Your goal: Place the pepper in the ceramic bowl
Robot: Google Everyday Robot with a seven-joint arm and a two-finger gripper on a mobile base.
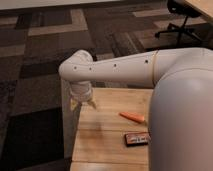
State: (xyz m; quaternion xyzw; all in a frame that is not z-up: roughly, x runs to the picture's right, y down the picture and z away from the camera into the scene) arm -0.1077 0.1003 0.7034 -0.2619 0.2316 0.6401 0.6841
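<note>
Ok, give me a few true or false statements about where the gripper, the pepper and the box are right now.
1. The pepper lies on the wooden table. True.
2. The gripper is holding the pepper. False: it hangs over a far corner of the table, jaws open and empty, well apart from the pepper.
3. The dark box lies nearer the camera than the pepper. True.
4. The pepper rests on top of the dark box. False: both lie flat on the table with bare wood between them.
</note>
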